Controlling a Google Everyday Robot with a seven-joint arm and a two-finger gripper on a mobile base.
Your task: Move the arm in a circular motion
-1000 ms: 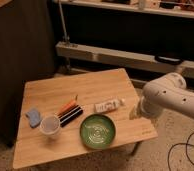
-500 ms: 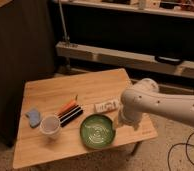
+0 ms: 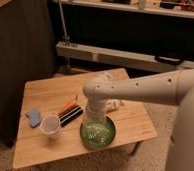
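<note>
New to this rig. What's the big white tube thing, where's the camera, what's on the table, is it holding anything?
The thick off-white tubular robot arm reaches in from the right and bends down over a small light wooden table. There is one camera view, looking down at the table from above; its mounting isn't known. On the table lie a green round bowl, a clear plastic cup, a blue sponge-like piece, and orange and black bar-shaped items. The gripper hangs just above the bowl, largely hidden; nothing visibly held.

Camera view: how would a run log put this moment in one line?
arm: reaching left over wooden table | gripper: above green bowl | circle: underway
</note>
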